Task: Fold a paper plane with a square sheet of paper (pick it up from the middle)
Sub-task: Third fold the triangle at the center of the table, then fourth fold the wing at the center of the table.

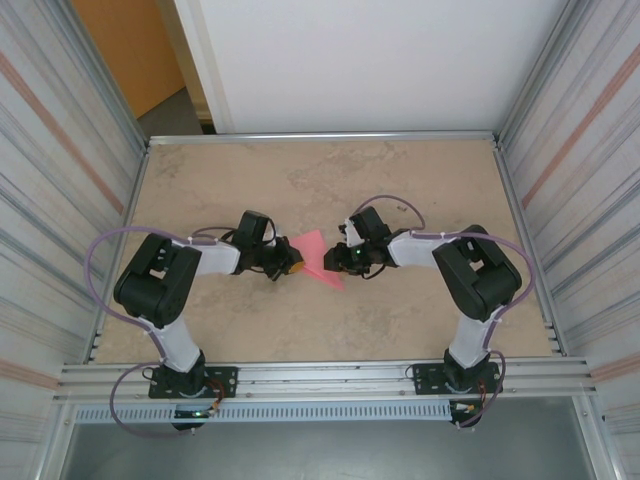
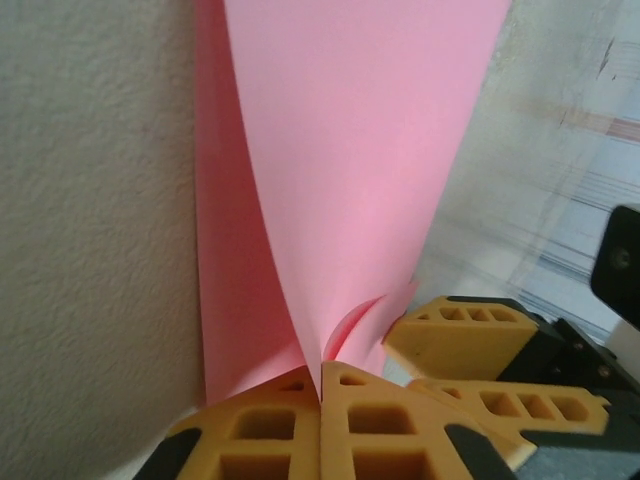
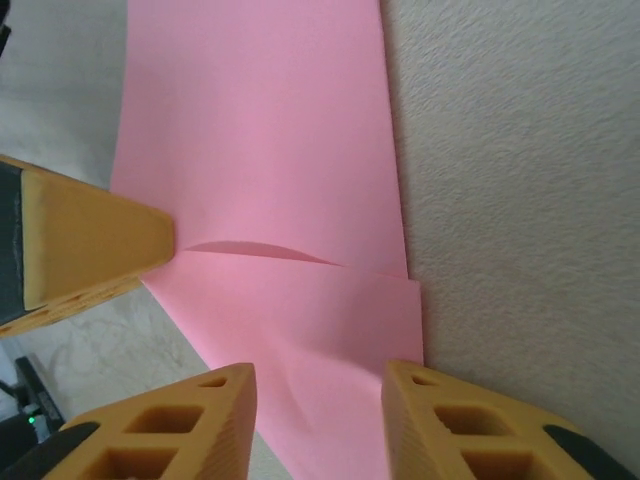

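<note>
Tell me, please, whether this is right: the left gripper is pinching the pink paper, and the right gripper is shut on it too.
Not quite: the right gripper is open, its fingers apart over the paper, as the right wrist view shows. The left gripper does pinch it.

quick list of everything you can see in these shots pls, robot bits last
sheet of paper: one, pink, partly folded, mid-table between the grippers
table: one, beige marbled, under everything
side walls: two, pale ribbed panels, left and right
back panel: one, white, beyond the table
orange surface: one, far left corner
cables: two, purple, one looped at each arm
left gripper: one, yellow fingers, shut on the paper
right gripper: one, yellow fingers, open, astride the paper's end
</note>
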